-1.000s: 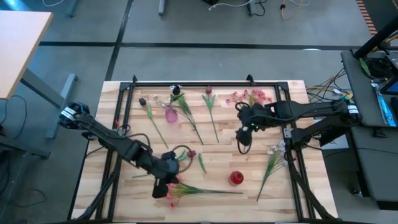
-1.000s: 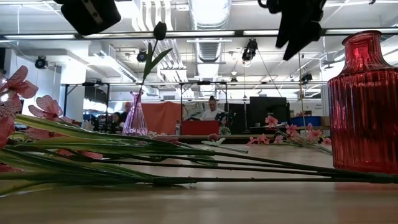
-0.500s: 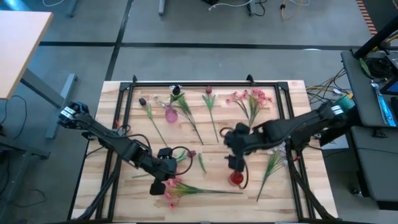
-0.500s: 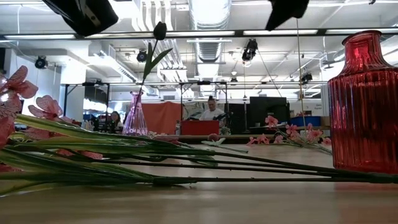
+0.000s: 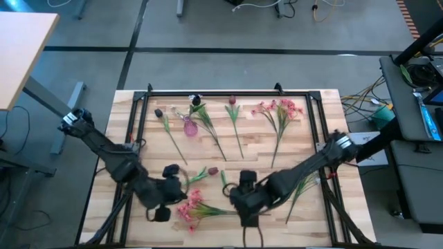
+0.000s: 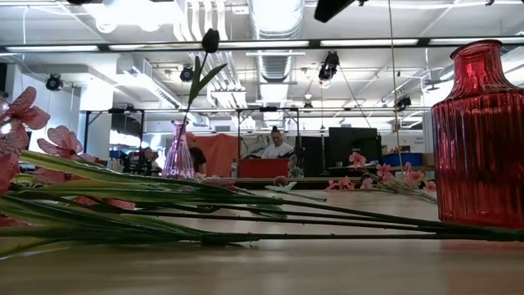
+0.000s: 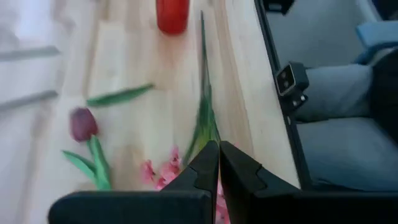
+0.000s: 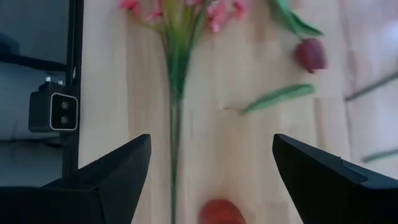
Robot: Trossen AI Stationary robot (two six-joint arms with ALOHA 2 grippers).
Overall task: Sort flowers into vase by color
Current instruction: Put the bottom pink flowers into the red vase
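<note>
Left claw (image 5: pixel 158 213) hovered pinched empty near counter's (image 5: pixel 297 216) front edge, beside pink spray (image 5: pixel 197 208). Right claw (image 5: pixel 248 220) gaped wide over its stem; best pinched mid-stem, clear of red vase (image 6: pixel 479 135).

We're getting bright, even light from overhead, and the wooden table (image 5: pixel 291 149) shows only soft shadows. Looking level across it, the ceiling strip lights (image 6: pixel 270 43) glare white (nearly blown out). Both wrist pictures smear with motion blur; the red vase (image 7: pixel 172 15) and pink spray (image 8: pixel 180 11) look soft.
</note>
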